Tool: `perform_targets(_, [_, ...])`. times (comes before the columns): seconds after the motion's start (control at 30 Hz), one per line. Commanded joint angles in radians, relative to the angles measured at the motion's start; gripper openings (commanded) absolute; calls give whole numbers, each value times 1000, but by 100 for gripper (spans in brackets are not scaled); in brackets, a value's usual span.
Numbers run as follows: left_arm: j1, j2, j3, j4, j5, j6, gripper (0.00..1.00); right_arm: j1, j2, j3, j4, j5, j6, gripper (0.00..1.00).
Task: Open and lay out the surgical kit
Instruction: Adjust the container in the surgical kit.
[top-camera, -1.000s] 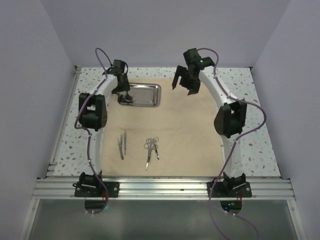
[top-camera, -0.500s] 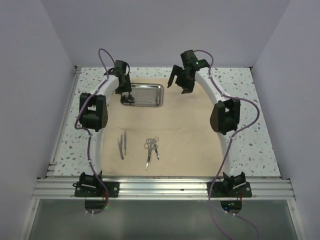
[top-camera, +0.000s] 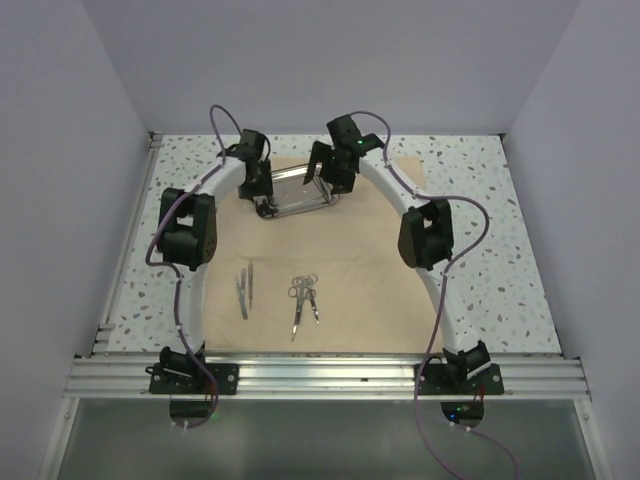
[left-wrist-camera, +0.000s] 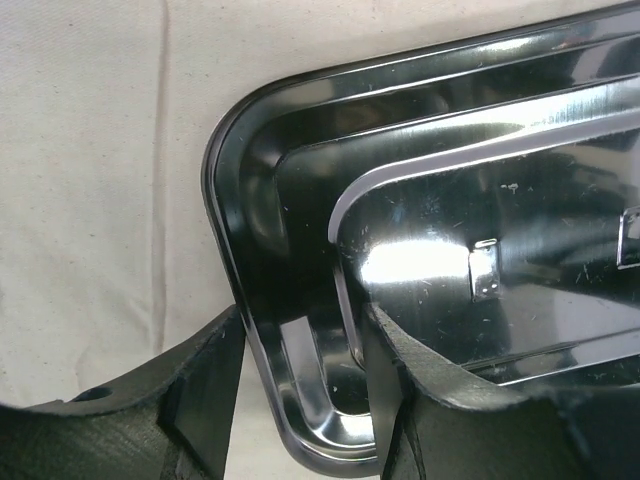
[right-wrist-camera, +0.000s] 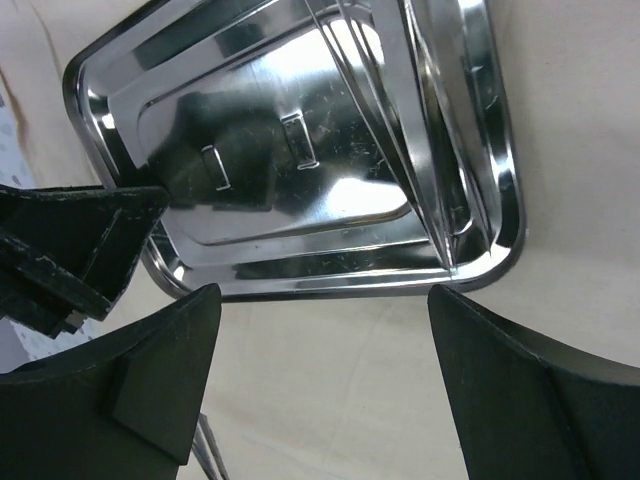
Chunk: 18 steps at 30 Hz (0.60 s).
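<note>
- Surgical kit (top-camera: 370, 270) lies opened flat on the table (top-camera: 490, 200).
- Steel tray (top-camera: 295, 190), at its far edge, has shifted right and skewed.
- Left gripper (left-wrist-camera: 302, 315) pinches the tray's rim; right gripper (right-wrist-camera: 325, 295), wide open and empty, has swung over it, likely to help reposition it.
- Instruments (top-camera: 303, 300) lie nearer, untouched.

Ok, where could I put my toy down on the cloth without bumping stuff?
Bare cloth lies between the scissors and the right arm, and between the steel tray and the tweezers. It's crowded at the far middle: the left gripper and right gripper crowd the tray.
</note>
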Motion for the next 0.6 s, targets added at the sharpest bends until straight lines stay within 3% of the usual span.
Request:
perform_targets(0.0, [-12, -62, -14, -8, 43, 7, 53, 10, 20, 41, 36, 14, -10, 88])
perform_targets(0.37, [28, -104, -65, 8, -12, 25, 52, 18, 16, 72, 47, 191, -119, 88])
perform_targets(0.57, [89, -35, 33, -26, -24, 25, 51, 18, -5, 67, 104, 179, -141, 88])
